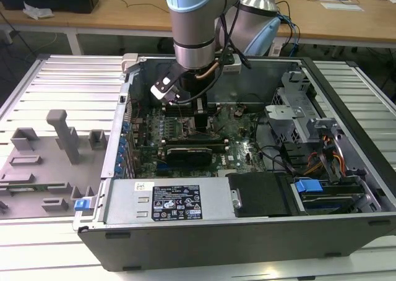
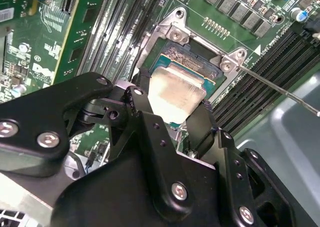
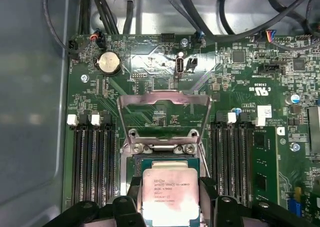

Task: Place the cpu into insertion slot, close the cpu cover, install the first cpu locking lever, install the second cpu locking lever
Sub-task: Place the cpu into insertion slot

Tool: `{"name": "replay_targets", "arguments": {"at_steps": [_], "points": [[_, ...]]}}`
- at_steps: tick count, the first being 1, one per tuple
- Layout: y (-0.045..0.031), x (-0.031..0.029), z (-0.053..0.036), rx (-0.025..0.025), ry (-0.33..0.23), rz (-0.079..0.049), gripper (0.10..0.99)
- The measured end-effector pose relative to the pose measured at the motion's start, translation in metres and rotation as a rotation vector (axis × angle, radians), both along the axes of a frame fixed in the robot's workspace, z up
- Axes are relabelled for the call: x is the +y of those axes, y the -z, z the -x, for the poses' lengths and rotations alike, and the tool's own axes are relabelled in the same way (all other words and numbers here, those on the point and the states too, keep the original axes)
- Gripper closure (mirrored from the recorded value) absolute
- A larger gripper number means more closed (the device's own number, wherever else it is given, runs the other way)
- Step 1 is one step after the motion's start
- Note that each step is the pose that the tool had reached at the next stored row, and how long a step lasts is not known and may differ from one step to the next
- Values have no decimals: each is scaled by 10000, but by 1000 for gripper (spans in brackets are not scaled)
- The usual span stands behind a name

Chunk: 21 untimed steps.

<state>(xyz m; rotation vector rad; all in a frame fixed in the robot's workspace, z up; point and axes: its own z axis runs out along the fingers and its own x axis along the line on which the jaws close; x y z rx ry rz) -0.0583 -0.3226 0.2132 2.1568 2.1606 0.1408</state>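
In the exterior view my arm [image 1: 193, 27] reaches down into the open computer case [image 1: 247, 244], and my gripper [image 1: 199, 119] hangs low over the motherboard [image 1: 241, 138], right above the insertion slot [image 1: 189, 131].

In the second wrist view my gripper [image 2: 170, 102] is pinching the cpu [image 2: 175, 92] by two opposite edges, one of my fingers [image 2: 137, 104] on each side. The chip's pale metal top faces up, and it sits over the insertion slot [image 2: 182, 54]; I cannot tell if it touches the contacts. A thin locking lever [image 2: 280, 89] juts away from the socket's corner.

In the first wrist view the cpu [image 3: 167, 187] lies between my fingers [image 3: 132, 192] at the near side of the insertion slot [image 3: 165, 162]. The cpu cover [image 3: 162, 98] stands swung open beyond the slot, with memory slots [image 3: 92, 157] on both sides.
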Motion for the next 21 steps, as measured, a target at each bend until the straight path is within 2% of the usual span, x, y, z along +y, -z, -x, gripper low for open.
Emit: {"name": "replay_targets", "arguments": {"at_steps": [9,16,21], "points": [[100,24,10,0,4,1,545],[139,51,11,0,16,2,545],[140,52,11,0,20,2,545]]}}
